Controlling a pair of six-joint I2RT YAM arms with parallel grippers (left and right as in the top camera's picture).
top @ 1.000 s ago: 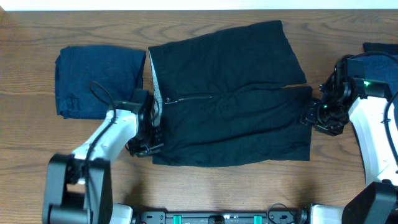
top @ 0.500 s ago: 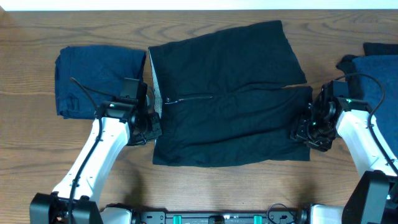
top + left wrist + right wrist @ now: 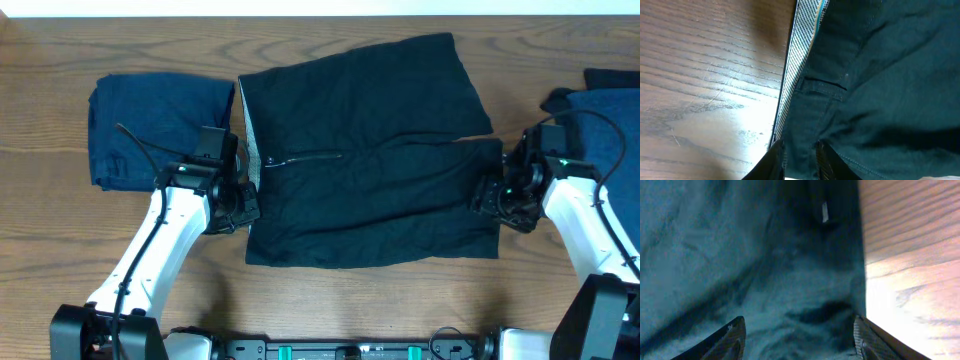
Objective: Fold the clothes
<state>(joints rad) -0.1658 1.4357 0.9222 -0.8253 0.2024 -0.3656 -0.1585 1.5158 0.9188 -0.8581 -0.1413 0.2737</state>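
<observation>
1. Left gripper (image 3: 799, 164): the jaws are nearly together at the hem of the black garment (image 3: 370, 170) and hover above it, holding nothing. The pale striped inner edge (image 3: 800, 65) runs just ahead of the fingertips.
2. Right gripper (image 3: 799, 342): the jaws are spread wide and straddle the same garment's opposite edge, holding nothing. Bare table (image 3: 920, 255) lies just outboard.
3. Advice: seat both grippers' jaws well over the edge and close them before lifting. Raise both sides level so the fold lands square.
4. Outboard of the left gripper lies a folded navy garment (image 3: 155, 130), which the lift should clear.
</observation>
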